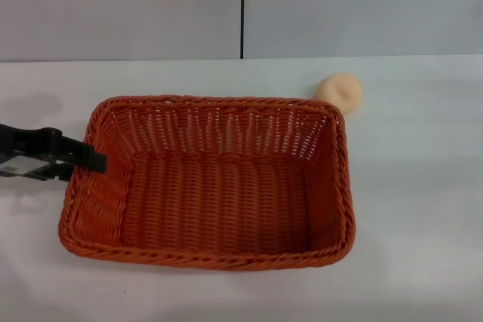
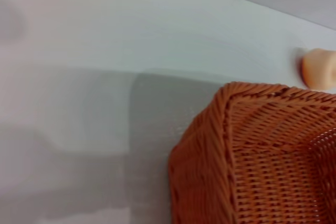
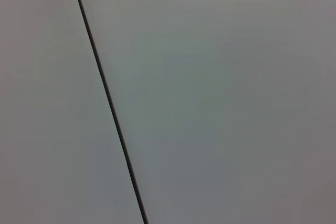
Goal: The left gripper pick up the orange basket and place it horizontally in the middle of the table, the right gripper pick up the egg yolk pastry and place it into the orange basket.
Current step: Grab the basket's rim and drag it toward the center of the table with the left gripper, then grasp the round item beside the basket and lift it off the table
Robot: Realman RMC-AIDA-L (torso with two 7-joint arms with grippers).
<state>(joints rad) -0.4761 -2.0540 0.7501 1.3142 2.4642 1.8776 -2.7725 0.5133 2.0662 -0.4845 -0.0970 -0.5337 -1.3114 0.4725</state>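
Note:
The orange basket [image 1: 226, 122] lies lengthwise across the middle of the white table [image 1: 423, 201], empty inside. My left gripper [image 1: 96, 161] reaches in from the left, its black tip at the basket's left rim; whether it grips the rim does not show. The left wrist view shows one basket corner [image 2: 210, 156] from above and none of that arm's own parts. The egg yolk pastry [image 1: 339, 92], a small pale peach ball, rests on the table just behind the basket's far right corner, and it shows again as the pastry [image 2: 318, 68] in the left wrist view. The right gripper is out of view.
A grey wall with a dark vertical seam [image 1: 242, 9] stands behind the table. The right wrist view shows only that grey wall and its seam [image 3: 107, 98]. Bare tabletop [image 2: 105, 51] lies to the left of the basket.

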